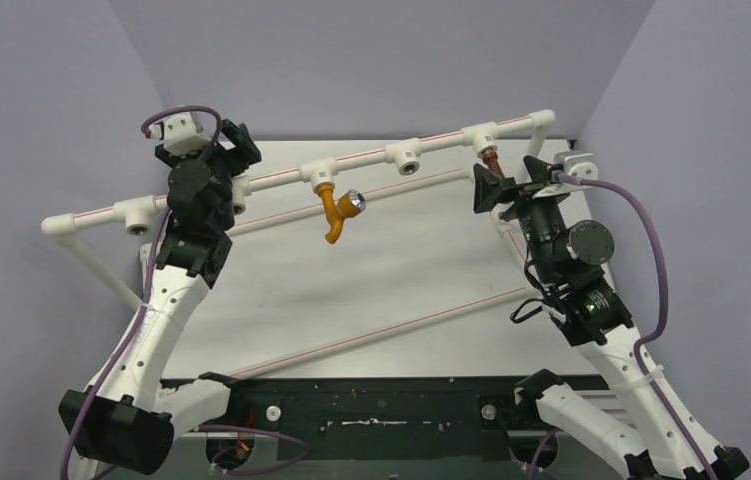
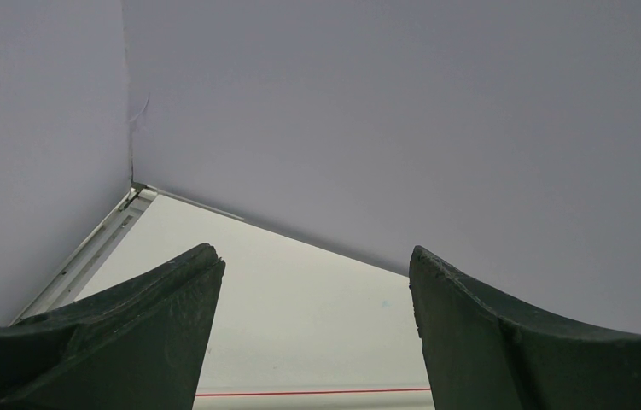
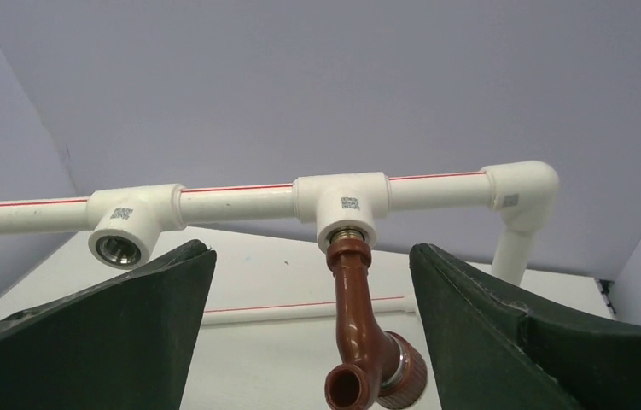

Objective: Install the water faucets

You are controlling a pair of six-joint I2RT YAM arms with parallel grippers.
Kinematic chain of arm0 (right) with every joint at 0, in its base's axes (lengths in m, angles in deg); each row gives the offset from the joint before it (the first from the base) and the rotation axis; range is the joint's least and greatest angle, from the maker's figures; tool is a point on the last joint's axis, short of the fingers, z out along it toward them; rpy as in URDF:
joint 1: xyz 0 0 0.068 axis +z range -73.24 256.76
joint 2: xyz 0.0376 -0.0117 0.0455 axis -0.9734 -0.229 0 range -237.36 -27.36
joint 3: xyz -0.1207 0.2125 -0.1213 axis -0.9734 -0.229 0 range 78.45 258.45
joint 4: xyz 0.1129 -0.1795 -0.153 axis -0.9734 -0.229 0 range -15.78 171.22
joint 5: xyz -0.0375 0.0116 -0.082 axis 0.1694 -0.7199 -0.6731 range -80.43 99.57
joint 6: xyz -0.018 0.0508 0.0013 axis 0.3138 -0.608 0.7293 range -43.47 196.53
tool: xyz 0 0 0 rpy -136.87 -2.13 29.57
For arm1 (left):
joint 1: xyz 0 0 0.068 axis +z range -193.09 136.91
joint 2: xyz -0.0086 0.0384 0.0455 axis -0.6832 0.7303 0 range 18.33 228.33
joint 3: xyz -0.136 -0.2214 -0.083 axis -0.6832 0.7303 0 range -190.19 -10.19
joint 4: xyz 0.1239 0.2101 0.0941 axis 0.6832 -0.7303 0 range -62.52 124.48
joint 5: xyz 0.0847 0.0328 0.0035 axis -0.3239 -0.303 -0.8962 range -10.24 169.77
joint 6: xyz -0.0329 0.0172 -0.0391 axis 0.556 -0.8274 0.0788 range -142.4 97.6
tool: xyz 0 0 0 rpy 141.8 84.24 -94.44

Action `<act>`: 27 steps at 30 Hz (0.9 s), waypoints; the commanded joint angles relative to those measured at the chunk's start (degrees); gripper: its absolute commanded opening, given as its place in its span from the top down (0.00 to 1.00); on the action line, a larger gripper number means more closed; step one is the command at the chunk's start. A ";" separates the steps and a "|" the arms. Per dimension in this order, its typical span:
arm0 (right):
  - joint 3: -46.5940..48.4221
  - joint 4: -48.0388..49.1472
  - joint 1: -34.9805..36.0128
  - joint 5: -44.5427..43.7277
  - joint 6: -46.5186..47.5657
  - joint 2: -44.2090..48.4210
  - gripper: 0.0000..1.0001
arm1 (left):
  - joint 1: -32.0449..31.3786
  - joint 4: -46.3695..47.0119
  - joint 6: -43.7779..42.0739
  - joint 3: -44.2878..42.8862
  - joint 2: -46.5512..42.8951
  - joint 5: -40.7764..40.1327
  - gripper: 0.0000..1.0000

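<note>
Altogether two water faucets show, one orange-yellow faucet and one red-brown faucet, each a small bent-spout tap of smooth plastic. The orange-yellow one carries a shiny silver knob and hangs from a T-socket near the middle of the long white pipe. The red-brown one is seated by a metal thread in the T-socket nearest the right end, spout down. Four white T-sockets show clearly along that pipe; a possible fifth behind the left arm cannot be told. The pipe is glossy, round, marked with a thin red stripe, and ends in a rounded elbow. The right gripper has its dark, rough fingers spread wide to either side of the red-brown faucet, touching nothing. The left gripper is likewise spread, with nothing between its fingers. A matte off-white table sits enclosed by plain lavender-grey walls.
</note>
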 commanded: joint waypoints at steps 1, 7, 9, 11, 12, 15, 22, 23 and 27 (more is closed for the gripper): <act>1.43 -2.83 0.14 2.57 9.98 2.99 0.12 | -0.90 -16.25 -0.10 4.83 3.26 1.17 0.22; -5.23 -0.45 0.16 4.85 20.73 7.40 0.15 | -0.87 -16.23 -0.02 4.80 3.32 1.32 0.23; -7.54 1.10 0.18 4.70 22.87 8.07 0.16 | -0.86 -16.21 -0.06 4.80 3.39 1.34 0.22; -9.20 2.48 0.17 4.79 24.42 8.01 0.17 | -0.86 -16.21 -0.02 4.82 3.39 1.34 0.22; -9.92 3.40 0.14 4.48 24.88 7.74 0.18 | -0.86 -16.21 -0.01 4.81 3.41 1.27 0.22; -11.79 6.16 0.16 2.33 26.57 6.58 0.20 | -0.87 -16.21 -0.08 4.84 3.47 1.26 0.23; -14.55 13.09 0.14 -1.28 29.31 3.64 0.30 | -0.87 -16.26 -0.10 4.78 3.39 1.31 0.23; -14.69 13.71 0.16 -1.64 29.24 3.31 0.32 | -0.86 -16.21 -0.10 4.80 3.39 1.25 0.22; -14.72 15.58 0.14 -2.80 28.35 2.25 0.50 | -0.92 -16.21 -0.10 4.83 3.39 1.26 0.22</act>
